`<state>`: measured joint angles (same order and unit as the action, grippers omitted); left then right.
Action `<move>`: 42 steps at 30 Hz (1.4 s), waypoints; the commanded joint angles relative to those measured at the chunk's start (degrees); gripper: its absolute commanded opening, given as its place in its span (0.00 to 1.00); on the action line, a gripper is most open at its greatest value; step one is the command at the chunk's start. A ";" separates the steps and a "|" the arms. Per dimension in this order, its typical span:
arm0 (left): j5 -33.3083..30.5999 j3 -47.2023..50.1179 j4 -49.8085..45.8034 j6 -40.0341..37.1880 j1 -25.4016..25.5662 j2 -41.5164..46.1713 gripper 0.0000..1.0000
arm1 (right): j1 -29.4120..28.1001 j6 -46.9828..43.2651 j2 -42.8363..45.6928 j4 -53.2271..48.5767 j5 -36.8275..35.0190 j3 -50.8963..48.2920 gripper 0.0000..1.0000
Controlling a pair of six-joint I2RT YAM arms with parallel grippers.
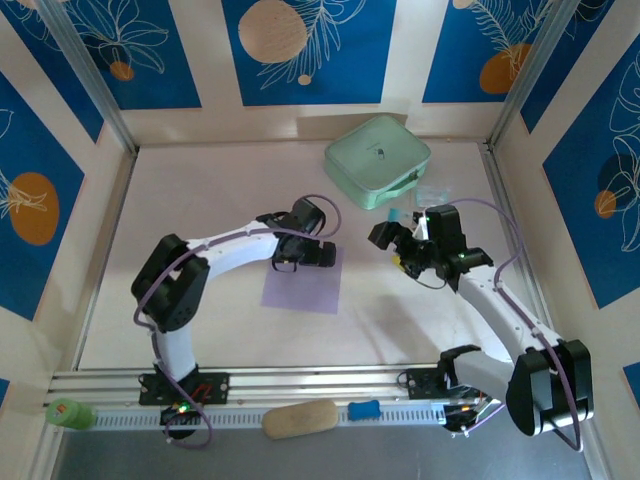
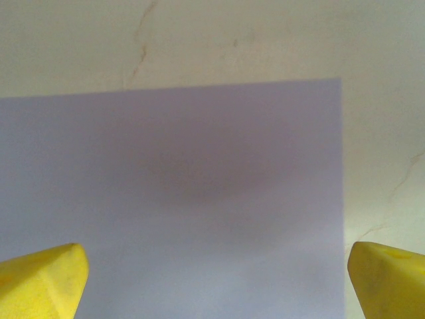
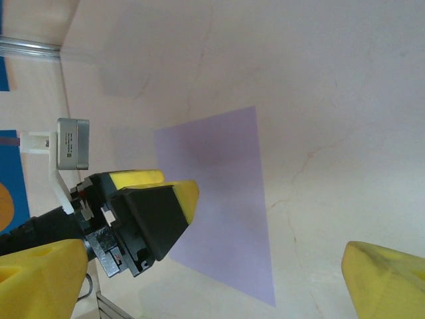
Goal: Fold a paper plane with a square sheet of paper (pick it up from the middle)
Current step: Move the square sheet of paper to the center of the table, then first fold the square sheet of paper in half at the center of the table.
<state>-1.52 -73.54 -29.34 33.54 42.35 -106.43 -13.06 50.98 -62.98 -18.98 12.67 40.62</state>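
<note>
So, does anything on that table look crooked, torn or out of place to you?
Nothing stands out. The square sheet of paper lies flat and uncreased on the table, with no tears visible, and the mint-green case sits closed at the back.

In the top view the left arm rises from its base at 7 o'clock, bends at 8 o'clock and reaches in toward the middle. The left gripper points down there, jaws spread wide, its yellow fingertips far apart. The right arm climbs from 5 o'clock. The right gripper hangs at 3 o'clock of centre, facing 9 o'clock, jaws also spread wide.
</note>
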 commanded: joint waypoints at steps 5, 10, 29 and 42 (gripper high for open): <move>-0.87 -6.62 -14.57 -5.37 -0.25 -4.52 1.00 | 0.62 -1.49 -2.99 -1.43 2.50 1.57 0.97; 0.32 -7.73 -15.65 -5.25 -0.17 -6.14 1.00 | 0.64 -1.74 -4.64 -0.51 3.60 1.87 0.97; -1.69 -15.53 -22.55 -3.02 0.63 -12.55 1.00 | 2.22 -2.30 -6.01 -0.54 4.73 1.44 0.99; -0.81 -16.42 -22.34 -1.16 0.62 -15.46 1.00 | 4.07 -2.34 -4.85 -0.96 5.88 0.40 0.99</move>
<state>-2.22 -88.77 -50.39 31.31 42.68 -120.09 -9.37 49.50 -68.58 -19.14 16.78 41.15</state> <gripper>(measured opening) 0.998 0.988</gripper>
